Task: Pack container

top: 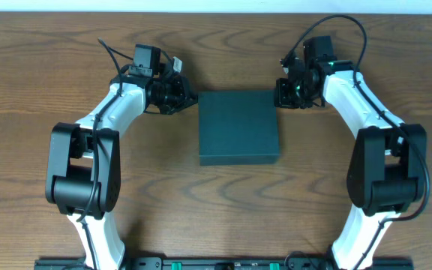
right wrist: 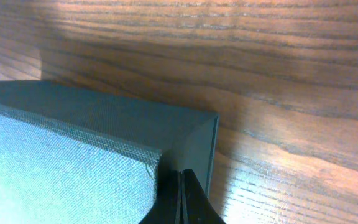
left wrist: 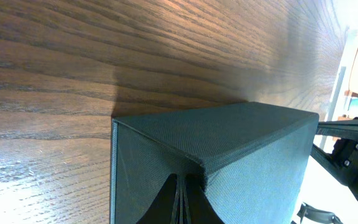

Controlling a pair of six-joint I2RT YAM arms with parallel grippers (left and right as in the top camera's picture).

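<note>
The container [top: 238, 126] is a dark green-black square box lying closed in the middle of the wooden table. My left gripper [top: 190, 98] is shut, its tips at the box's far left corner; in the left wrist view the closed fingers [left wrist: 184, 200] press against the box's side [left wrist: 241, 143]. My right gripper [top: 281, 94] is shut at the far right corner; in the right wrist view the closed fingers [right wrist: 180, 202] touch the box's corner [right wrist: 191, 140]. Neither holds anything. No snack packets are in view.
The bare wooden table [top: 51, 67] surrounds the box. Both arm bases stand at the front edge, left [top: 81, 180] and right [top: 385, 176]. The right arm's dark gripper shows at the edge of the left wrist view [left wrist: 353, 155].
</note>
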